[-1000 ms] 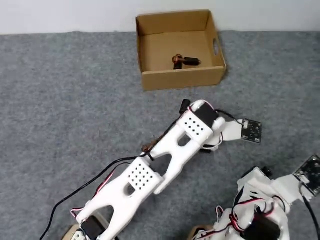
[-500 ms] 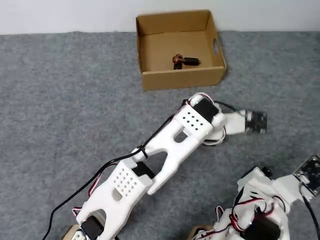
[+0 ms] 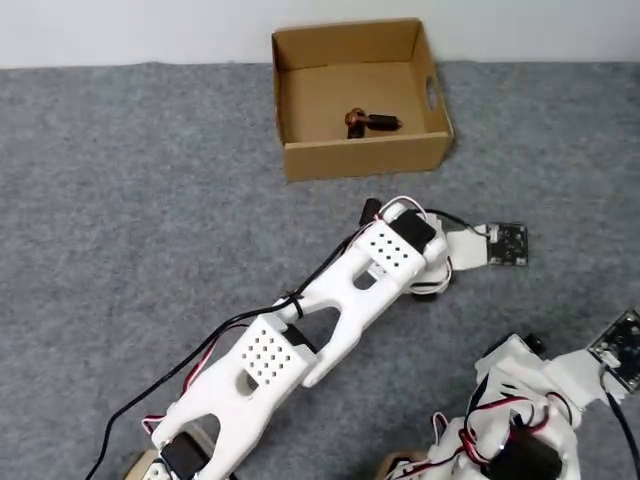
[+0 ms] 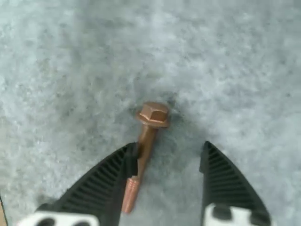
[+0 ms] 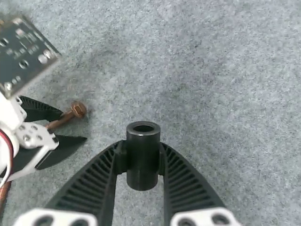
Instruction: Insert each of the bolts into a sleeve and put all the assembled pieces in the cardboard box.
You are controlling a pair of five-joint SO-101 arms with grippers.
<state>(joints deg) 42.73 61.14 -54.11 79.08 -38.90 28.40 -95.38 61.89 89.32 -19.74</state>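
The left arm (image 3: pixel 270 355) was white moulded plastic, its links dotted with grids of small round holes, with red, white and black cables (image 3: pixel 200 368) running along it. A dark circuit board (image 3: pixel 503 245) sat at its wrist. The left claw (image 4: pixel 168 147) and right claw (image 5: pixel 141 147) had black ribbed fingers (image 5: pixel 89 188).

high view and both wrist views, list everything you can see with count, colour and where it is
open-top cardboard box: one, brown, far side of the table
assembled bolt-and-sleeve pieces: two, copper and dark, lying inside the box
loose metal bolts: two, copper, one with a hex head lying on the table between the left gripper's fingers, shank against one finger, the other beside the left arm
cylindrical sleeves: two, black, one clamped between the right gripper's fingers, the other on the table beside the left arm
carpeted table: one, grey, under everything
left gripper: one, black fingers, open around the bolt
right gripper: one, black fingers, shut on the sleeve, close to the left gripper
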